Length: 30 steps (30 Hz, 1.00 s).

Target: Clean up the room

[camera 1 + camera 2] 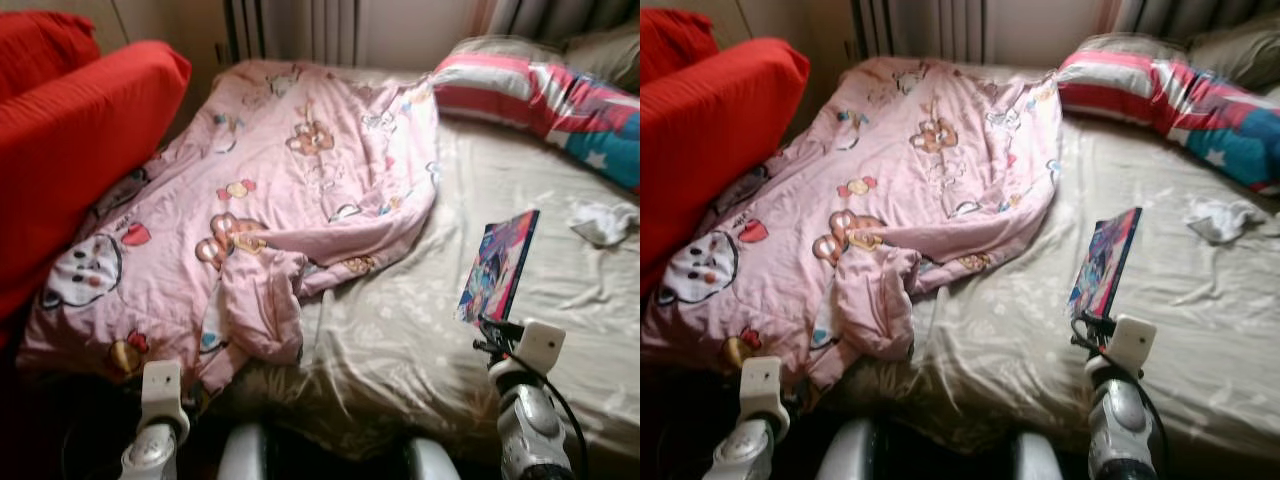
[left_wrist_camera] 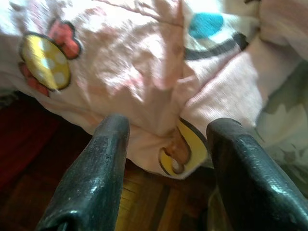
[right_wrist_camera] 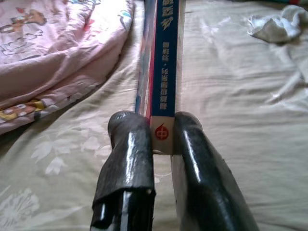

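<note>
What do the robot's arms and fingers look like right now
Both arms are silver metal with rounded joints, each topped by a white boxy wrist block. A black cable loops beside the right arm. The left gripper and right gripper each have two long, glossy black fingers with rounded tips.

Both eye views are looking forward and down from head height over the near edge of a bed, taking in the pink quilt, a book and the pillows at the far end; the two differ by a slight sideways offset. The left wrist view is sitting very close to the quilt's hanging hem, above the wooden floor. The right wrist view is looking low along the bedsheet, along the book's spine, sharing book and quilt with the eye views.
</note>
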### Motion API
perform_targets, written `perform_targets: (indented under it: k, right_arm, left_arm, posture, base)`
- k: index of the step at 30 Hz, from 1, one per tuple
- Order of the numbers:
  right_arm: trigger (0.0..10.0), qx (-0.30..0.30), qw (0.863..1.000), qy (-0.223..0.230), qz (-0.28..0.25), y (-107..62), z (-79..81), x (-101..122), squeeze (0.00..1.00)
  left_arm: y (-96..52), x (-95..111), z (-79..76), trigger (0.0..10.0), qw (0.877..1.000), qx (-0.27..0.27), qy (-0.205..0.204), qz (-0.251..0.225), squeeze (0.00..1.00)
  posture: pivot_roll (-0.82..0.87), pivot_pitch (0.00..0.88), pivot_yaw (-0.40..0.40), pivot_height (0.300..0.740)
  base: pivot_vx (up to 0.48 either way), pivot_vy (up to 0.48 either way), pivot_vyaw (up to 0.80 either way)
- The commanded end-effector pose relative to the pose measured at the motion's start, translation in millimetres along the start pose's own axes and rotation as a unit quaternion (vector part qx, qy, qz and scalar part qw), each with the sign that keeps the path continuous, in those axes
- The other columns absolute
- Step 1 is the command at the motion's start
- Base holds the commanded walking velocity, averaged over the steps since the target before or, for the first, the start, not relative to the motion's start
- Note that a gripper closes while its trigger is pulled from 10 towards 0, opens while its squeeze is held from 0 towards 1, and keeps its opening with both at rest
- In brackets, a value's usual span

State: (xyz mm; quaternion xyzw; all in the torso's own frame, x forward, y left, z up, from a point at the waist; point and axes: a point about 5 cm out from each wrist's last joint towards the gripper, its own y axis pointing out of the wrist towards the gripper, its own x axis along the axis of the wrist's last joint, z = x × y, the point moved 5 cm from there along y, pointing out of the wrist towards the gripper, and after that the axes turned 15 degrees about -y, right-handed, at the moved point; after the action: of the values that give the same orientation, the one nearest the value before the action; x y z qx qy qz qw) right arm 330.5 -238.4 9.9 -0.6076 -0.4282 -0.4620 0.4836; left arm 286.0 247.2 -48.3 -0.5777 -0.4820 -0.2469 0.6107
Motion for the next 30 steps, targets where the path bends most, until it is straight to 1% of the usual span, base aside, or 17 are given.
perform_targets:
  k: [1,2,3,6,8,12,17,21,22,30]
  right_arm:
    - [10.0,0.01,1.0,-0.013,-0.027,0.4,3.4,10.4,0.0]
    - [10.0,0.01,1.0,-0.013,-0.027,0.4,3.4,10.4,0.0]
    - [10.0,0.007,1.0,-0.007,-0.02,-3.6,0.8,3.6,0.0]
    - [10.0,-0.006,1.0,-0.001,-0.012,-7.9,-2.2,-3.1,0.0]
    - [10.0,-0.013,0.999,-0.029,0.011,-11.6,-0.9,-13.0,0.0]
    - [10.0,-0.021,0.998,-0.032,0.043,-15.3,-0.9,-26.8,0.0]
    - [10.0,-0.013,0.998,-0.049,0.046,-15.0,2.3,-27.1,0.0]
    - [10.0,-0.015,0.998,-0.054,0.042,-12.9,1.2,-24.0,0.0]
    - [10.0,-0.016,0.997,-0.056,0.043,-13.0,0.7,-24.4,0.0]
    - [10.0,-0.013,0.997,-0.054,0.048,-10.7,5.1,-24.0,0.0]
  left_arm:
    - [-0.5,-5.0,1.8,10.0,1.0,0.009,-0.004,0.009,0.0]
    - [-0.5,-5.0,1.8,10.0,1.0,0.009,-0.004,0.009,0.0]
    - [-1.3,-8.8,1.7,10.0,1.0,0.011,-0.005,0.016,0.0]
    - [-1.7,-12.6,-0.3,10.0,1.0,0.007,0.001,0.024,0.0]
    - [-1.3,-13.5,0.0,10.0,1.0,0.007,0.003,0.028,0.0]
    - [-1.7,-17.2,2.5,10.0,0.999,0.013,0.004,0.039,0.0]
    - [-3.9,-25.1,6.2,10.0,0.998,0.024,0.009,0.056,0.0]
    - [-6.5,-34.7,4.4,10.0,0.997,0.022,0.02,0.077,0.0]
    - [-7.3,-37.6,4.4,10.0,0.996,0.024,0.022,0.082,0.0]
    - [-9.5,-45.4,8.4,10.0,0.993,0.034,0.027,0.106,0.0]
  posture:
    - [-0.08,0.0,-0.009,0.604]
    - [-0.08,0.0,-0.009,0.604]
    - [-0.09,0.0,0.003,0.604]
    - [-0.09,0.0,0.01,0.604]
    - [-0.1,0.0,0.017,0.624]
    - [-0.09,0.0,0.017,0.649]
    - [-0.09,0.0,0.012,0.689]
    - [-0.1,0.0,0.01,0.719]
    - [-0.09,0.0,0.012,0.734]
    - [-0.09,0.0,0.017,0.74]
  base:
    - [0.0,0.0,0.0]
    - [0.0,0.0,0.0]
    - [0.0,0.0,0.0]
    - [0.0,0.0,0.0]
    - [0.0,0.0,0.0]
    - [0.0,0.0,0.0]
    - [0.0,0.0,0.0]
    - [0.0,0.0,0.0]
    - [0.0,0.0,0.0]
    - [0.0,0.0,0.0]
